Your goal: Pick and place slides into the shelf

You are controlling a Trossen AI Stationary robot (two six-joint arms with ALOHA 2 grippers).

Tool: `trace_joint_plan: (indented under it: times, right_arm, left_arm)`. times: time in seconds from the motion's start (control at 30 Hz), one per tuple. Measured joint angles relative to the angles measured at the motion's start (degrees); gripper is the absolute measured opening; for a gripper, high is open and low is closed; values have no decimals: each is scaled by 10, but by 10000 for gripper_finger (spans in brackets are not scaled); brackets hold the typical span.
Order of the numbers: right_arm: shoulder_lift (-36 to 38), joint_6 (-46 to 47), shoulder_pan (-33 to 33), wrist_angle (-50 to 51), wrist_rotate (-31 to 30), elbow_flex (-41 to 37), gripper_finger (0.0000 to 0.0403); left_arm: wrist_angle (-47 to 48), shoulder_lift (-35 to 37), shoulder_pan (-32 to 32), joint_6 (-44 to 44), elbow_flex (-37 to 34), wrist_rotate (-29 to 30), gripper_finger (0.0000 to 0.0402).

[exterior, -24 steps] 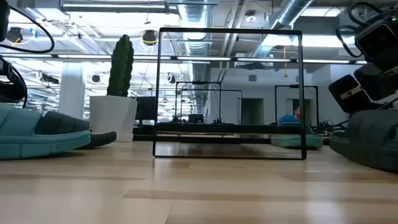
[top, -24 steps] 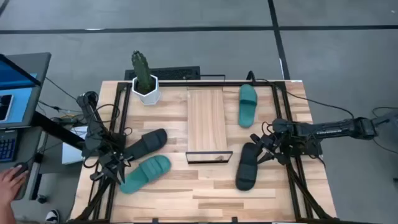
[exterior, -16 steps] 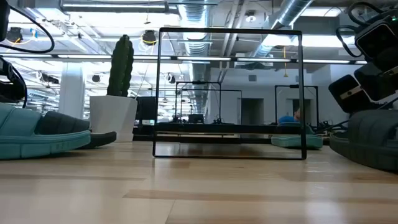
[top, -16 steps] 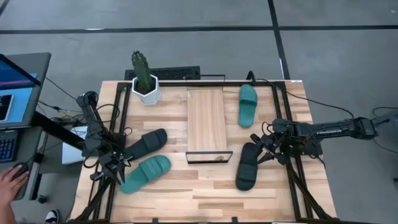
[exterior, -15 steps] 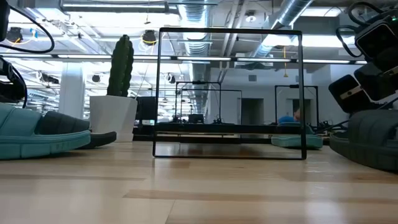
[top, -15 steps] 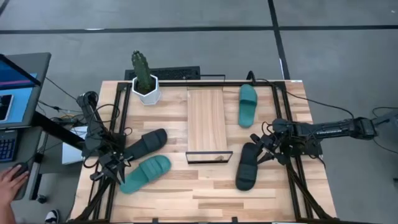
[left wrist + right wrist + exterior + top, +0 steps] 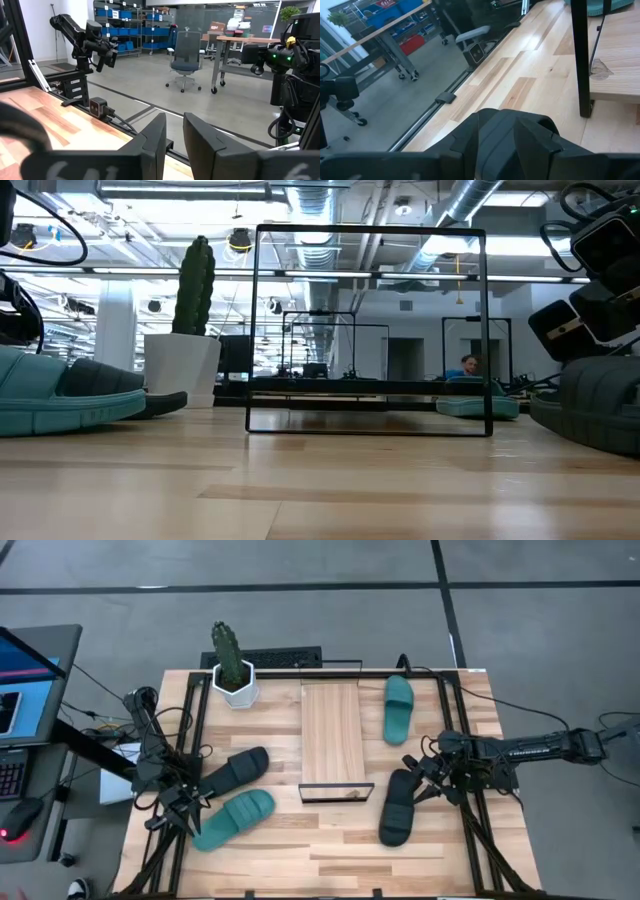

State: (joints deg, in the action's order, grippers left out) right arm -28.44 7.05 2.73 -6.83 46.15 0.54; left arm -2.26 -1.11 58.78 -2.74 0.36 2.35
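Note:
Two teal and two black slides lie on the table. One teal slide (image 7: 232, 818) and one black slide (image 7: 232, 770) lie soles down near the left edge. My left gripper (image 7: 185, 812) stands slightly open just left of them, touching neither. A second teal slide (image 7: 398, 708) lies right of the shelf (image 7: 333, 735), a light plank in a black wire frame at mid-table. My right gripper (image 7: 422, 780) is at the far end of the second black slide (image 7: 397, 805) and partly open. The low view shows it just above that slide (image 7: 600, 405). My right gripper has the black slide's far end (image 7: 497, 131) below its two fingers, with nothing in the gap. The fingers (image 7: 535, 132) come slanting down from the table's right. The slide lies flat on the table. The high view shows how far back the slide reaches.
A cactus in a white pot (image 7: 233, 680) stands at the far left corner. Black frame rails run along the table's left and right sides. A shelf frame post (image 7: 580, 55) stands ahead of the right gripper. Bare wood (image 7: 310, 850) lies along the near edge.
Neither arm nor any slide has moved. A person's hand that was beside the table at the picture's left edge has gone from view.

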Motion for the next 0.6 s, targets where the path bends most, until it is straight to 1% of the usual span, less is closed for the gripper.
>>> trace_joint_plan:
  times: [0.6]
  right_arm:
    - [0, 0, 0, 0, 0, 0, 114]
  left_arm:
    - [0, 0, 0, 0, 0, 0, 55]
